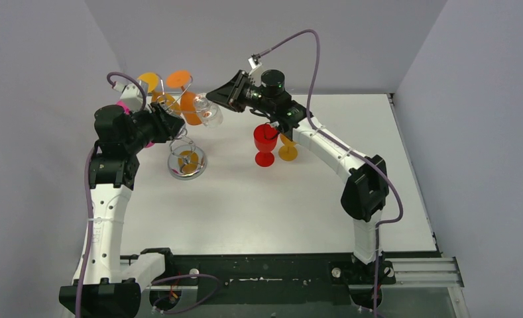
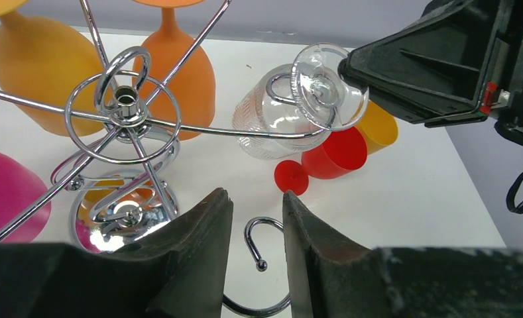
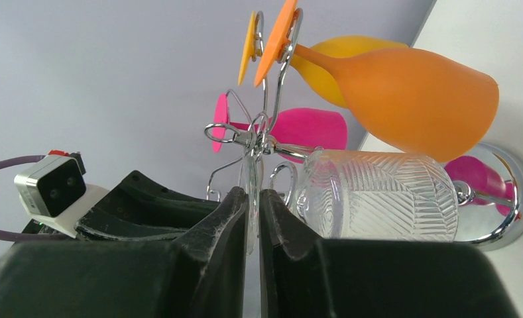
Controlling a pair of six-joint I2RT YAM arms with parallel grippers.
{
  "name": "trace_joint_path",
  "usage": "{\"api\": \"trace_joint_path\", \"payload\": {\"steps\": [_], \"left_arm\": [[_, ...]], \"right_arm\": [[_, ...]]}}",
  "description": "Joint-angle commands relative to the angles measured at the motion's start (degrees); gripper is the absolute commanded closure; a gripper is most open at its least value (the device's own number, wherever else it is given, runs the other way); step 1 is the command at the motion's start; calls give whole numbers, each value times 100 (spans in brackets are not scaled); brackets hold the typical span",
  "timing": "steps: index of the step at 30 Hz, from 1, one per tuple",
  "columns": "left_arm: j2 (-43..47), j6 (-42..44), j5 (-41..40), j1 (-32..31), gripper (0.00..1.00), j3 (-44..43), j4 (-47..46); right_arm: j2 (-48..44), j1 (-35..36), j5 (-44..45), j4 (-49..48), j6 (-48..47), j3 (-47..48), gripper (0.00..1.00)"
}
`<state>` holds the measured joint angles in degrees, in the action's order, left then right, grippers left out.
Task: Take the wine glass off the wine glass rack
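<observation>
Two goblets stand on the white table [image 1: 245,212], off the wire: a red goblet [image 1: 265,140] and, just behind it, a yellow goblet [image 1: 287,152]. Both are at about 3 o'clock from the round base of the wine glass rack [image 1: 187,162].

At the 9 o'clock side of the rack's top sits the left gripper [image 2: 256,205]. Its jaws stand apart with one curled scroll arm [image 2: 255,242] between them. The wire meets the jaws on either side, so it grips the rack rather than straddles it.

Farther out, at about 1 o'clock from the base, the clear wine glass [image 3: 378,195] hangs bowl down with its stem threaded in a wire arm. The right gripper [image 3: 254,195] reaches in from 3 o'clock and is pinched on the glass's foot [image 2: 328,86]. Its fingers are nearly together with the thin disc edge-on between them.

Beyond, at 11 to 12 o'clock, an orange hanging glass [image 3: 417,99] and a yellow hanging glass [image 3: 311,129] fill other arms.

By my reading, the grasp is made but the removal is not. The foot is not yet clear of the wire. What is left is to slide the stem out of the arm's open end, carry the glass away from the rack and set it down. The left jaws need to keep the rack steady.
</observation>
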<state>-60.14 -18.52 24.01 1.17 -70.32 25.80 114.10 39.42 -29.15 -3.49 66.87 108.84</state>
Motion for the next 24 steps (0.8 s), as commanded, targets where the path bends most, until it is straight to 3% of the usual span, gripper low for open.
{"api": "trace_joint_path", "payload": {"steps": [1,10,24], "left_arm": [[-81,86,-1,-11,68,65,399],[-130,56,41,-11,68,14,318],[-147,57,115,-11,69,26,302]], "right_arm": [[-665,5,121,-537,97,-19,100],[-549,166,-4,-539,94,-11,100],[263,208,-27,-48,-52,1117,100]]}}
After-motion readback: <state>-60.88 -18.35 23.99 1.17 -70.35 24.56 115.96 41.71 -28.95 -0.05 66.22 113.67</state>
